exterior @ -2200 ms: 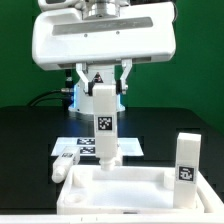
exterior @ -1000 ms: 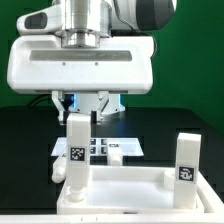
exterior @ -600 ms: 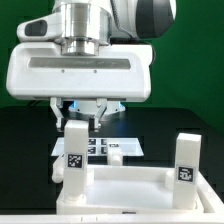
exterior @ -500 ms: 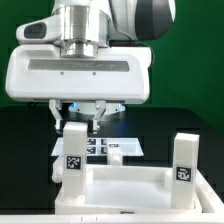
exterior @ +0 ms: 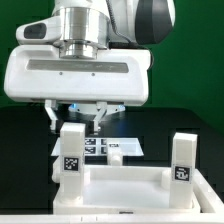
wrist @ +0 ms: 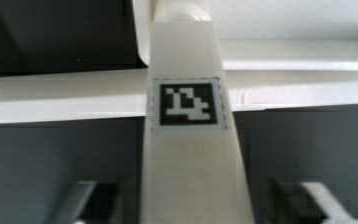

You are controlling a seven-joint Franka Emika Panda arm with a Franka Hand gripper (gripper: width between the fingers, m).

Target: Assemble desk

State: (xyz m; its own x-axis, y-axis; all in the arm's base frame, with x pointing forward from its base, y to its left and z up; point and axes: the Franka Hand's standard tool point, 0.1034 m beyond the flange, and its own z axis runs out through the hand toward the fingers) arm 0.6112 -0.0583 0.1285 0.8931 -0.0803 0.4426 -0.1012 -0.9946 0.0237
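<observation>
- Desk tabletop [exterior: 120,202]: nearest the cam, approx 6 o'clock in ext. view, lying rim-up on the black worktop [exterior: 22,150].
- 2 legs stand upright in it, tags toward the cam and well apart: the 9 o'clock leg [exterior: 72,155] and the 3 o'clock leg [exterior: 181,160].
- Progress, judged approx halfway: 2 legs in, prob. 2 corners left to fill. Can't tell if either leg is fully seated.
- End effector [exterior: 76,121]: directly over the 9 o'clock leg and open. In the wrist view its fingers [wrist: 96,200] straddle that leg [wrist: 188,120] w/ a gap each side, gripping nothing.
- Beyond, approx 12 o'clock from the tabletop: marker board [exterior: 122,142] flat on the worktop. A small white piece [exterior: 117,151] lies on it, too small to ID.
- In the way: the arm [exterior: 80,75] is wide and hides much of the space behind it. The standing legs crowd both ends of the tabletop for any next approach.
</observation>
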